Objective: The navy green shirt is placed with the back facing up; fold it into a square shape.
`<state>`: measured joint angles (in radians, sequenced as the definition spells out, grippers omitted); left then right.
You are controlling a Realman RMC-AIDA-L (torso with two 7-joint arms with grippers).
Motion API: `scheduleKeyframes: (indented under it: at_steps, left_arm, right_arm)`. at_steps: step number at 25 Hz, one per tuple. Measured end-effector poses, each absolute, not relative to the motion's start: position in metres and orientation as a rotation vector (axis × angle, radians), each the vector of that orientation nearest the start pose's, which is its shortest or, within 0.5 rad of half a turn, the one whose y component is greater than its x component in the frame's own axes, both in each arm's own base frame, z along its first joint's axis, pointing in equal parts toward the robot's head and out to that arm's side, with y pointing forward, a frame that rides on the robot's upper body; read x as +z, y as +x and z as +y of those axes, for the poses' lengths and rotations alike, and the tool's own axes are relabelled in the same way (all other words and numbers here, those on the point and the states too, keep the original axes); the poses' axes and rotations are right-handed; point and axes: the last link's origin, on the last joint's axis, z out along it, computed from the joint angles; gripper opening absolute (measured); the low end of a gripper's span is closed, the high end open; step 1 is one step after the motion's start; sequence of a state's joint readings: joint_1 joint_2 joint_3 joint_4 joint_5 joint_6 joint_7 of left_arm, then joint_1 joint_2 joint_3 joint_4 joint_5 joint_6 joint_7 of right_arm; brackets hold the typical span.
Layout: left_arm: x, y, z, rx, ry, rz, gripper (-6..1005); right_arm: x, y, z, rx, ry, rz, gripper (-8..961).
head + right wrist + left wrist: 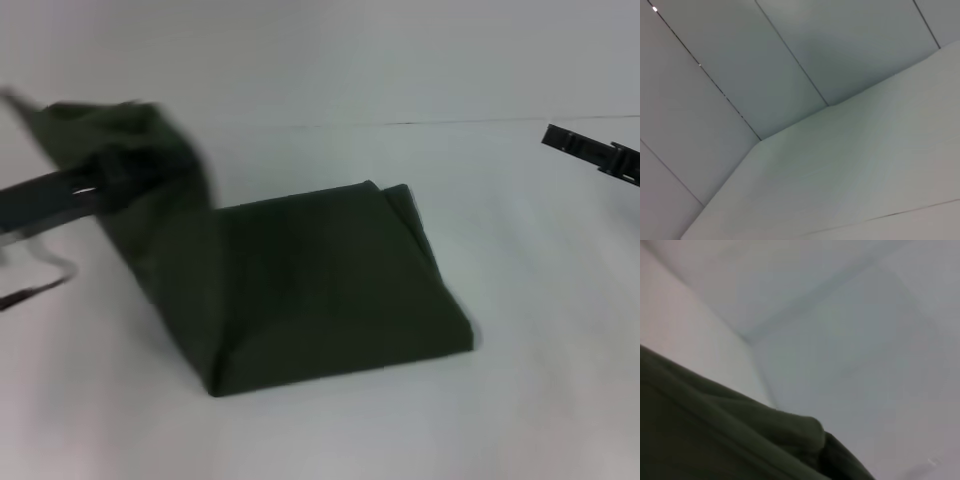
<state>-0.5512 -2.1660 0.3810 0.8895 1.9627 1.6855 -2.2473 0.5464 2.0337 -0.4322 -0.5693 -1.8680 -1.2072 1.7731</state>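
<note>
One end lifted: left end effector (pixel 105 180) grips navy green shirt (pixel 320 290) | right end effector (pixel 595 150) state unclear, head view only

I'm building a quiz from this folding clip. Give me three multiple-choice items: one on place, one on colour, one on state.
1. Where is the left tool?
A. raised, at the shirt's left end
B. at the right edge
C. flat on the table

2. What colour is the shirt?
A. red
B. dark olive green
C. white

3. How does the shirt lie?
A. fully spread flat
B. rolled up
C. partly folded, one end lifted off the table

Key: 1 A, cloth bunches around it; 2 B, plain dark green; 3 C, a flat folded part lies beside the raised end. The right tool is apart at the right edge.
</note>
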Motion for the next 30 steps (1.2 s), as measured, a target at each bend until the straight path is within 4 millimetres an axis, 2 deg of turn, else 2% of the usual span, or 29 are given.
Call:
scheduleKeyframes:
  at_steps: [2,3,4,5,7,10,14,16,19,25,28,29,30]
  left_arm:
    - [0.026,-0.213,0.353,-1.263,-2.341,-1.573,59]
    - [-0.005,-0.193,0.362,-1.271,-2.415,-1.590,60]
    - [-0.005,-0.193,0.362,-1.271,-2.415,-1.590,61]
    - [-0.018,-0.184,0.365,-1.260,-2.445,-1.587,62]
    - [-0.054,-0.167,0.370,-1.229,-2.487,-1.602,64]
    - [-0.101,-0.148,0.367,-1.188,-2.507,-1.624,67]
    - [-0.150,-0.146,0.354,-1.119,-2.363,-1.675,71]
    - [-0.159,-0.150,0.344,-1.134,-2.301,-1.700,74]
    - [-0.158,-0.154,0.330,-1.234,-2.280,-1.678,77]
    - [-0.149,-0.142,0.312,-1.390,-2.420,-1.598,83]
    - [-0.146,-0.140,0.309,-1.413,-2.454,-1.573,274]
    - [-0.135,-0.144,0.304,-1.451,-2.546,-1.473,338]
    - [-0.133,-0.146,0.304,-1.453,-2.554,-1.459,391]
  right_arm:
    - [0.061,0.316,0.377,0.920,-1.966,1.265,762]
    - [0.062,0.318,0.376,0.917,-1.968,1.263,762]
    - [0.064,0.319,0.375,0.915,-1.971,1.261,762]
    - [0.065,0.319,0.374,0.913,-1.975,1.258,762]
    - [0.068,0.322,0.372,0.903,-1.979,1.246,761]
    - [0.071,0.326,0.371,0.882,-1.983,1.227,761]
    - [0.073,0.323,0.377,0.852,-2.000,1.177,761]
    - [0.070,0.315,0.384,0.847,-2.018,1.148,761]
    - [0.063,0.301,0.394,0.842,-2.061,1.112,761]
    - [0.060,0.299,0.394,0.844,-2.076,1.122,761]
    - [0.060,0.299,0.392,0.853,-2.081,1.154,761]
    - [0.060,0.299,0.392,0.851,-2.085,1.169,761]
    - [0.060,0.298,0.392,0.846,-2.094,1.192,761]
